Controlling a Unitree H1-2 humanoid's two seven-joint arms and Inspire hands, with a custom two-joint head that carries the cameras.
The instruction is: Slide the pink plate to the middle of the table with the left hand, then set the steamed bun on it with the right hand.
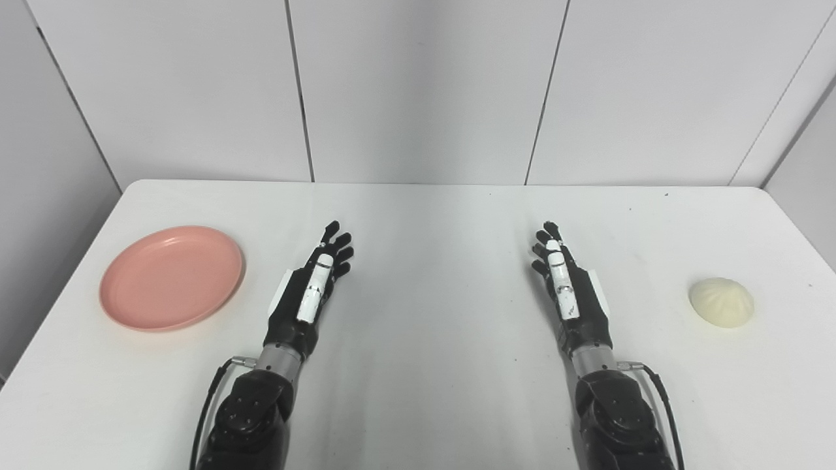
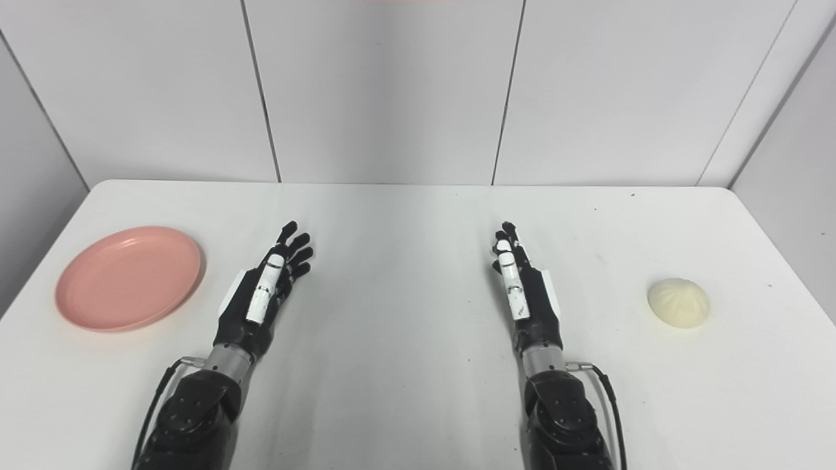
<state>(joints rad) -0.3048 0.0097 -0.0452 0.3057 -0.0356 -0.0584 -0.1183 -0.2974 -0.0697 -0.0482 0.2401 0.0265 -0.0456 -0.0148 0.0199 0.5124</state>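
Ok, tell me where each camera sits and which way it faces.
Left eye view: on the head, looking down and forward at the table; both forearms and open hands show, left hand, right hand.
Right eye view: beside it, a little to the right, same aim; same arms.
Both share the plate at left, the bun at right, and the wall behind.

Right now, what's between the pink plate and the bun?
Both eye views show both open hands, left hand and right hand, between pink plate and steamed bun.
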